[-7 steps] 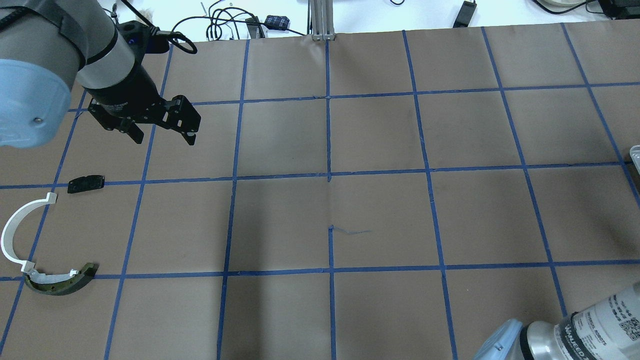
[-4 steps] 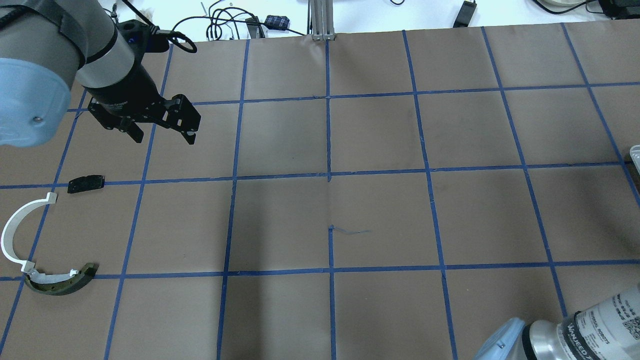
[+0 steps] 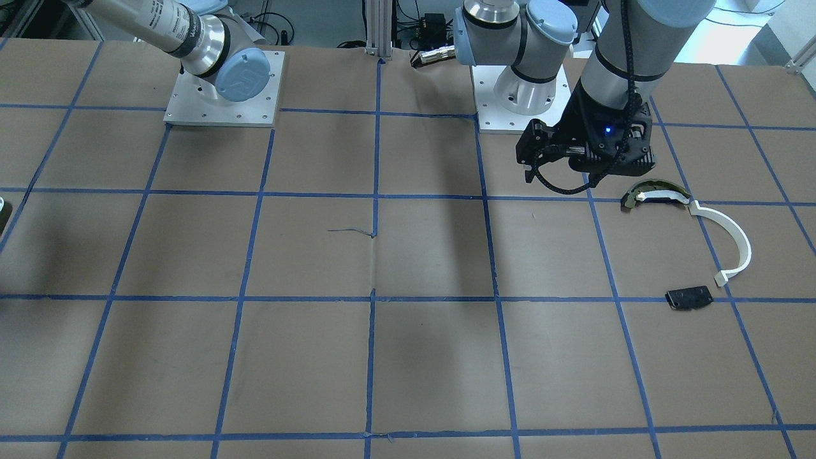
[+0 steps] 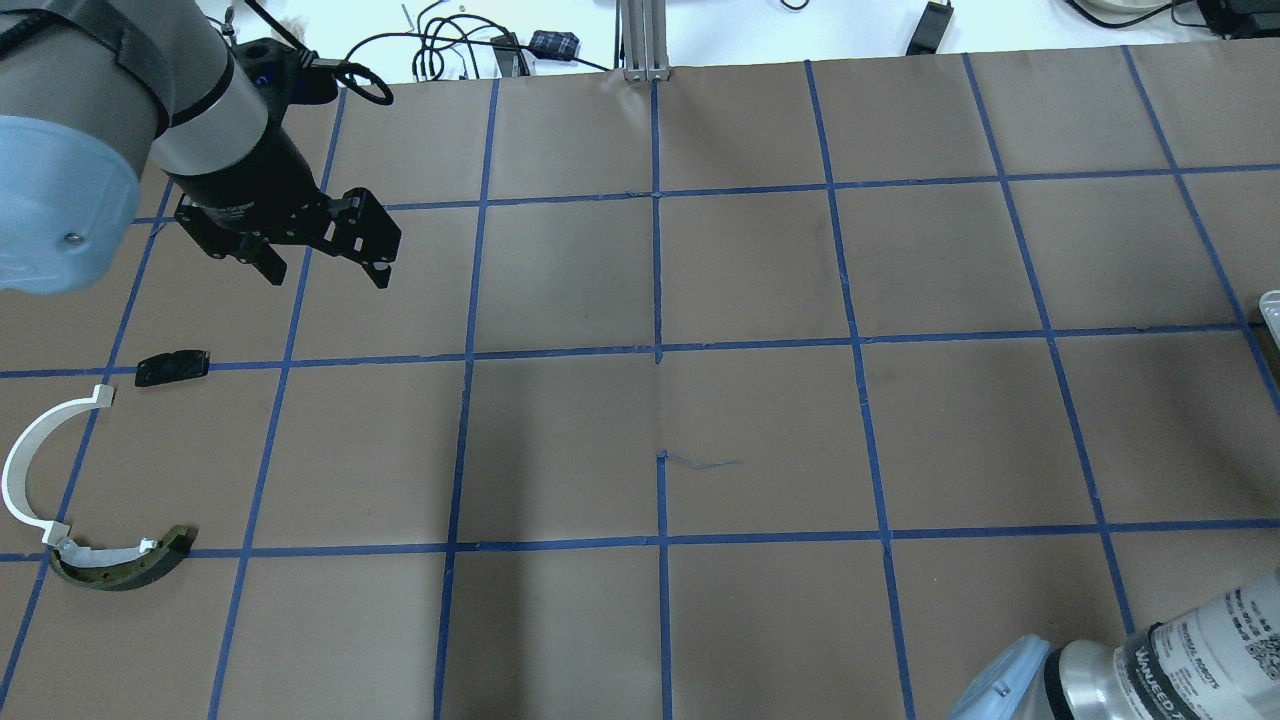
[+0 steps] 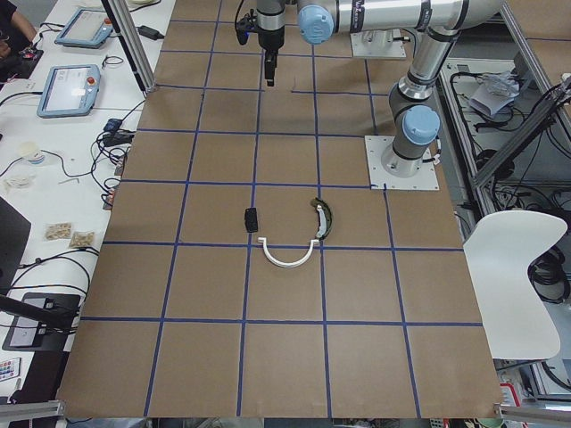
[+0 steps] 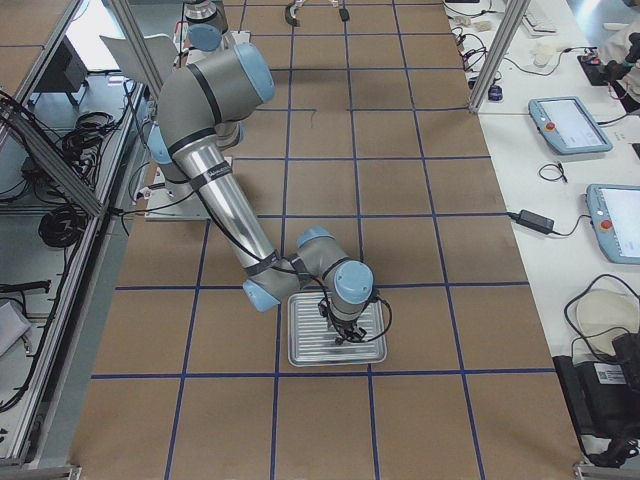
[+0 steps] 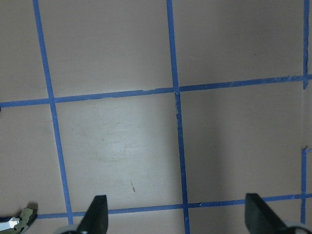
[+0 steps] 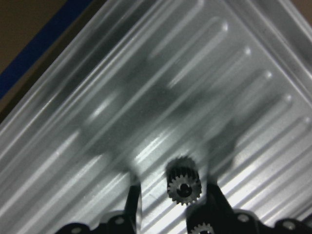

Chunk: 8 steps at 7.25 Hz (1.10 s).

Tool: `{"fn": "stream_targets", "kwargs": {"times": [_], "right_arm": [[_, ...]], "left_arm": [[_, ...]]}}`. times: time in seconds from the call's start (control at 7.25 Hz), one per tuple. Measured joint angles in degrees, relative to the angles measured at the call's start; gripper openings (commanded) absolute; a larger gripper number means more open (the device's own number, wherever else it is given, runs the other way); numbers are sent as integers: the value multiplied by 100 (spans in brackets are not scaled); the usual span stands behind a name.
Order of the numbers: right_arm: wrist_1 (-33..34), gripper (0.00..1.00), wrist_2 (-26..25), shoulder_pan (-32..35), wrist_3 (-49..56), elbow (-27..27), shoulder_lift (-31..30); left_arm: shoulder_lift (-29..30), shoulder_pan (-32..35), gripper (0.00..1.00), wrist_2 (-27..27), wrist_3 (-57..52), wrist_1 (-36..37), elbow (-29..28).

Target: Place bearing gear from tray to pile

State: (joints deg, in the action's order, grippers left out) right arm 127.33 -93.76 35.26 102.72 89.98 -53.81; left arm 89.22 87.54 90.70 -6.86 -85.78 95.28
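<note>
I'm closing my right gripper (image 8: pixel 171 189) around the bearing gear (image 8: pixel 184 185), which is lying still ungripped in the tray (image 8: pixel 234 73), while my left gripper (image 4: pixel 328 277) is hanging wide, empty, near the pile (image 4: pixel 120 572).

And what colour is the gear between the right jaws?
The gear is dark, nearly black; the right wrist view shows it best.

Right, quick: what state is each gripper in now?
Left gripper: open, empty.
Right gripper: closing, jaws either side of the gear on the tray.
</note>
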Motion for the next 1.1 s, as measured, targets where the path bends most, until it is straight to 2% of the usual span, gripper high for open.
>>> {"fn": "stream_targets", "kwargs": {"times": [0.14, 0.41, 0.55, 0.83, 0.97, 1.1], "right_arm": [[-4, 43, 9, 13, -4, -17, -4], [-6, 40, 11, 32, -6, -23, -15], [-7, 33, 12, 37, -34, -19, -20], [-6, 10, 8, 50, -115, -12, -23], [-7, 5, 0, 58, -141, -17, -30], [-7, 5, -7, 80, -160, -23, -93]], "left_arm": [[-1, 0, 100, 0, 0, 0, 0], [-1, 0, 100, 0, 0, 0, -1], [-1, 0, 100, 0, 0, 0, -1], [-1, 0, 100, 0, 0, 0, 0], [-1, 0, 100, 0, 0, 0, 2], [1, 0, 100, 0, 0, 0, 3]]}}
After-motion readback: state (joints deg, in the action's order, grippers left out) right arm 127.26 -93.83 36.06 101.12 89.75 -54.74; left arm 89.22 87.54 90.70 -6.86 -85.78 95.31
